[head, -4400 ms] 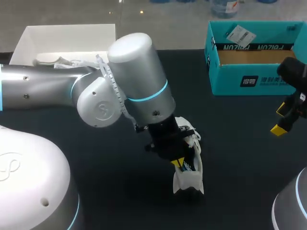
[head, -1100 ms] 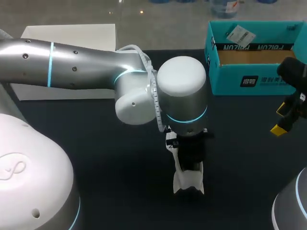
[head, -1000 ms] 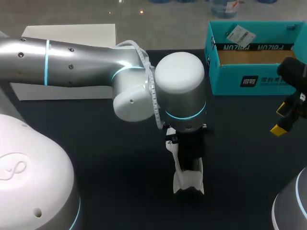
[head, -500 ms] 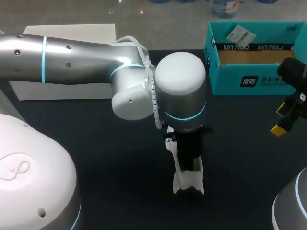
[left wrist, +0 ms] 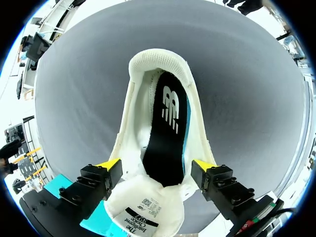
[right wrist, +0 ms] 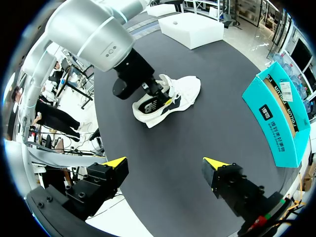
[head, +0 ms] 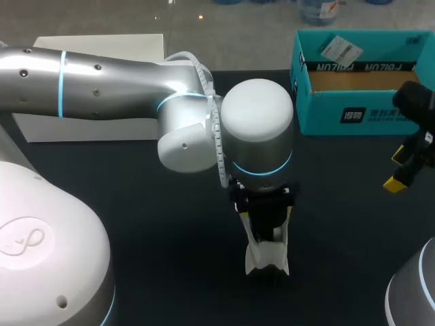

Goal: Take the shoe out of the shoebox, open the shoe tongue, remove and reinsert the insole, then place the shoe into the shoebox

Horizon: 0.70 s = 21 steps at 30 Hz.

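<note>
The left gripper (left wrist: 156,165) gapes wide, holding nothing, with one yellow tip on either side of the white soft-mesh sneaker (left wrist: 158,61) under it. The thin black foam insole (left wrist: 165,133) lies flat between the fingers. Closing here could pinch the padded, yielding collar instead and tip the sneaker. The right gripper (right wrist: 165,163), open and empty, hangs well apart.

Shoe (head: 266,258) on table (head: 149,231), middle front, heel end nearest the robot. Directly above it, left gripper (left wrist: 156,165), one of its fingers to each side of the shoe's mouth. Shoebox (head: 367,112) at back right, well apart from shoe. Second box (head: 102,47) at back left, partly behind left arm (head: 115,88). Right gripper (right wrist: 165,162) near table's right edge, in front of shoebox.
</note>
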Each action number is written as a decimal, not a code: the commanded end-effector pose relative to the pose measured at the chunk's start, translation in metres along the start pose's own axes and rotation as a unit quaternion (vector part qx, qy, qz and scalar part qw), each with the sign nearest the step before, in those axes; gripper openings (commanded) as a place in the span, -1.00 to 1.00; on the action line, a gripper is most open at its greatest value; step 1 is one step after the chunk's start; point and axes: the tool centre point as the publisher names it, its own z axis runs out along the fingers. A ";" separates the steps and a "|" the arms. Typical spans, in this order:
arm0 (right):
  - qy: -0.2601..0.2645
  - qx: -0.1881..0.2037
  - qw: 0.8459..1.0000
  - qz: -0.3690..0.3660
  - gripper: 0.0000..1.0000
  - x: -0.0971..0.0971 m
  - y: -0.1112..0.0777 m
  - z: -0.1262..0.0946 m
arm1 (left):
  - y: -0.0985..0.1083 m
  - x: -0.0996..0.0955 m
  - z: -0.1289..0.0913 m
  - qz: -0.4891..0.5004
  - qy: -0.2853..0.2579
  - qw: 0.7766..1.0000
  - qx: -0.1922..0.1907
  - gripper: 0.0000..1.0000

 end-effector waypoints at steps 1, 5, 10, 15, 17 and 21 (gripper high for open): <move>0.001 0.002 1.000 0.001 1.00 -0.001 0.001 0.001 | -0.003 0.002 -0.001 0.001 -0.001 1.000 -0.002 1.00; 0.001 0.002 1.000 0.001 1.00 -0.001 0.001 0.001 | -0.003 0.001 -0.002 0.000 -0.001 1.000 -0.003 1.00; 0.001 0.002 1.000 0.001 1.00 -0.001 0.001 0.001 | -0.001 -0.001 -0.012 0.000 -0.003 1.000 -0.009 1.00; 0.001 0.002 1.000 0.001 1.00 -0.001 0.001 0.001 | 0.005 -0.004 -0.027 0.001 -0.007 1.000 -0.021 1.00; 0.001 0.002 1.000 0.001 1.00 -0.001 0.001 0.001 | 0.007 -0.004 -0.033 0.001 -0.008 1.000 -0.024 1.00; 0.001 0.002 1.000 0.001 1.00 -0.001 0.001 0.001 | 0.018 -0.003 -0.052 -0.002 -0.014 0.999 -0.031 1.00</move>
